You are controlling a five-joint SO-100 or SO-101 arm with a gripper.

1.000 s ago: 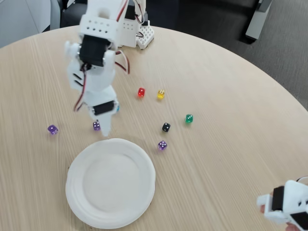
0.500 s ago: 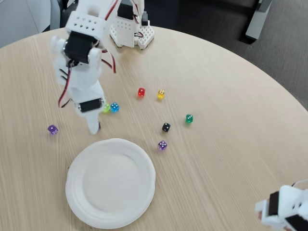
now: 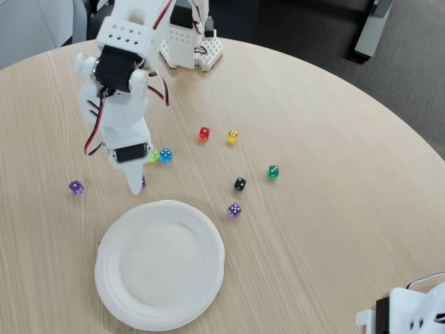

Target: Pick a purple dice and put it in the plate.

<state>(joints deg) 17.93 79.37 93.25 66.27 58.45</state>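
Round rimmed paper plate [image 3: 160, 268], translucent cube dice [image 3: 142, 182]

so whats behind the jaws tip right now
A sliver of the purple dice peeks out beside the jaws' tip, just above the plate. Most of it is covered, so any grip is unclear.

A single fixed view is looking steeply down from above and from the side of the round wooden table [image 3: 334, 139] opposite the arm's base [image 3: 186, 43], which is sitting at the top edge of the picture. It is standing far enough back to be taking in most of the tabletop, with the floor [image 3: 410, 76] showing beyond the far rim at upper right.
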